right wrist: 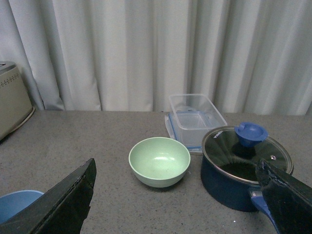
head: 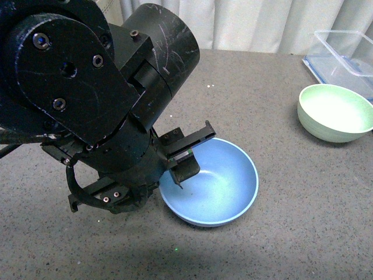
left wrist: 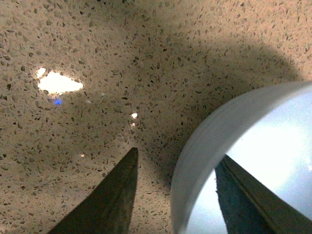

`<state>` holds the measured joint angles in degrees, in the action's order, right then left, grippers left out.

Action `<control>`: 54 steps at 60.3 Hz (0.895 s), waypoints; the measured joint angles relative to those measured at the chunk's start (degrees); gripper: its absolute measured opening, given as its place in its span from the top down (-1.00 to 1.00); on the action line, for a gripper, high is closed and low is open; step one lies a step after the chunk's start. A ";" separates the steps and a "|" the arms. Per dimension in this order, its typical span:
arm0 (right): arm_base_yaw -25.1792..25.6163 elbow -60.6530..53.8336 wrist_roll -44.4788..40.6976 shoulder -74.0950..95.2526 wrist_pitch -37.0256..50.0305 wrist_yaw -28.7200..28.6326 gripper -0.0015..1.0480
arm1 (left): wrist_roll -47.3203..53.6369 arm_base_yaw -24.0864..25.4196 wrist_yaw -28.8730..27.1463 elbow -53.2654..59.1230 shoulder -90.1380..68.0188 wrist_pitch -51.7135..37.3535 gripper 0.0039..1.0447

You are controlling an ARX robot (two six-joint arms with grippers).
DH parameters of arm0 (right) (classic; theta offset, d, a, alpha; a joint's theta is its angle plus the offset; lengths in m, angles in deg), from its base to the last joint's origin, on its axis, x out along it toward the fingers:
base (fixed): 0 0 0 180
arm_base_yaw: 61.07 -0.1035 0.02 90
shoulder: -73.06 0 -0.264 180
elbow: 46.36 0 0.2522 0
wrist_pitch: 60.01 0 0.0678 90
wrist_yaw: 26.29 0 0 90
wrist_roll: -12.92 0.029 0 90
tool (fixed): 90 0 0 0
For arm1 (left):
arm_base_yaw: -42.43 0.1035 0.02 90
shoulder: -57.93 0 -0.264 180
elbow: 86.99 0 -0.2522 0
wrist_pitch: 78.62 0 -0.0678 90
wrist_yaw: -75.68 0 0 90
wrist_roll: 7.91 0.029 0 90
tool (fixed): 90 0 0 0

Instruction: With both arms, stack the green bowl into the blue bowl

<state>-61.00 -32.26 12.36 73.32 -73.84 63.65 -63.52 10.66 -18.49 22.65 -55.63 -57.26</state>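
Now the left gripper (left wrist: 176,157) straddles the blue bowl's (head: 224,189) rim, jaws apart, unclamped. Right gripper (right wrist: 176,165) gapes wide, empty, facing the green bowl (head: 335,112).

Cameras: one body view, two wrist views.
Front looks steeply down at the table (head: 262,81). Left wrist hangs close over the rim of the blue bowl (left wrist: 202,148). Right wrist looks level toward the curtain (right wrist: 122,53), sharing the green bowl (right wrist: 159,161) with front.

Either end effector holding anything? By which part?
Nothing clamped yet. Left end effector straddles the rim of the blue bowl, one finger inside, one outside, jaws open. Right end effector is open and empty.
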 joint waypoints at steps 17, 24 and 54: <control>0.00 0.00 0.00 0.00 0.00 0.00 -0.83 | 0.59 9.49 -1.33 8.39 13.60 -4.72 -0.90; 0.00 0.00 0.00 0.00 0.00 -0.02 -0.83 | 2.93 16.09 -1.66 14.43 22.47 -6.19 -0.88; 0.00 0.00 0.00 0.00 0.00 0.00 -0.83 | 53.77 25.83 -1.57 47.06 39.71 -70.77 0.70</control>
<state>-61.00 -32.26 12.36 73.32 -73.84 63.65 -9.76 36.49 -20.06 69.71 -15.92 -128.03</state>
